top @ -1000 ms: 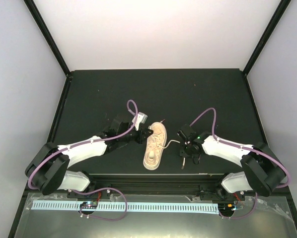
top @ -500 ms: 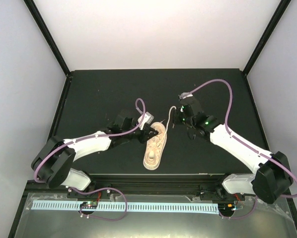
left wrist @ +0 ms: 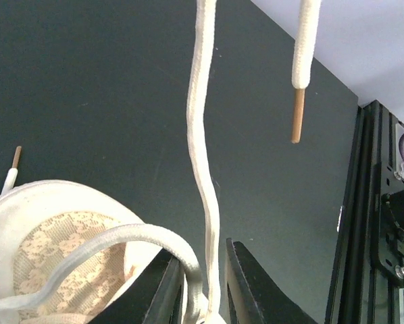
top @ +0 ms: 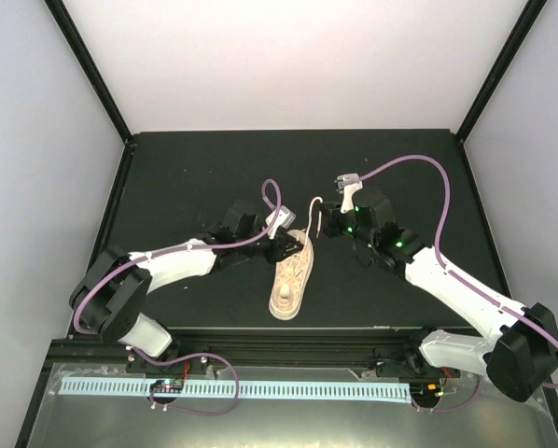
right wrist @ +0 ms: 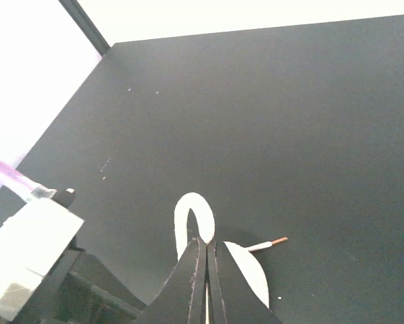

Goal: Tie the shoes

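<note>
Cream sneaker (top: 290, 278) is lying on the black table (top: 186, 177) between your arms, close to the near edge. Your left gripper (left wrist: 204, 295) is open around a lace (left wrist: 200, 135) at the sneaker's far end. Your right gripper (right wrist: 206, 266) is clamping a loop of lace just beyond, its fingers pressed together.

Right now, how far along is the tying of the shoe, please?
In hand: the left claw is open around a lace strand beside the shoe; the right claw pinches a folded loop. Done: only the right claw's grasp. Left: no knot or bow shows, and one lace tip hangs free, so the crossing and tightening remain.
</note>
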Controlling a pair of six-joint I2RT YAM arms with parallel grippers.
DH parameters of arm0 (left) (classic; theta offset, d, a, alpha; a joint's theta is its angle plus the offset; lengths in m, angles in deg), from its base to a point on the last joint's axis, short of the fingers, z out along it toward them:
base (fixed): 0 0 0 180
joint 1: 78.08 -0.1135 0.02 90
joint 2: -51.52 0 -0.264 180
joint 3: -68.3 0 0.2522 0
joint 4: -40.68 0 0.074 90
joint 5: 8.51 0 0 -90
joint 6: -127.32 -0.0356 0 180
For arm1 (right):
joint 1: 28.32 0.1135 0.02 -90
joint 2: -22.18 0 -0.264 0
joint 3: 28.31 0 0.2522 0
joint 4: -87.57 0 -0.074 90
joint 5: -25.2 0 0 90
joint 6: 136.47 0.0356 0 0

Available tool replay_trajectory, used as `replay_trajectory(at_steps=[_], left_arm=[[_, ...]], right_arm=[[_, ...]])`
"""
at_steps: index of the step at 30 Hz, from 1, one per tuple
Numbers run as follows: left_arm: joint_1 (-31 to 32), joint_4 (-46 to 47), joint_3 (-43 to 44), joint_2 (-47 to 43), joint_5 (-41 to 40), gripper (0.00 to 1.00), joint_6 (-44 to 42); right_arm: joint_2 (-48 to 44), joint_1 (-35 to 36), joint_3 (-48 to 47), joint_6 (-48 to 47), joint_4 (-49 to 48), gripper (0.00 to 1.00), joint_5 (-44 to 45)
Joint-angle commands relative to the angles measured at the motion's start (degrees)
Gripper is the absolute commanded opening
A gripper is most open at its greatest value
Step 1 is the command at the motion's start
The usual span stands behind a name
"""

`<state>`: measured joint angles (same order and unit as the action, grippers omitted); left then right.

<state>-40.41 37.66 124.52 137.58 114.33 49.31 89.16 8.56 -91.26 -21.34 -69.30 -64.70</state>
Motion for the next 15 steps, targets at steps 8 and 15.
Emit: replay_trajectory(at_steps=[8,15], left_arm=[[-0.1,-0.8,5.2,3.3,2.9,0.24,-1.8],[-0.1,-1.9,7.0,4.7,2.2,0.24,-2.2]], right_arm=[[-1.1,-0.1,0.5,-2.1,-3.5,0.01,-2.3],[-1.3,-0.1,0.6,-2.3,-3.8,0.01,-3.2]])
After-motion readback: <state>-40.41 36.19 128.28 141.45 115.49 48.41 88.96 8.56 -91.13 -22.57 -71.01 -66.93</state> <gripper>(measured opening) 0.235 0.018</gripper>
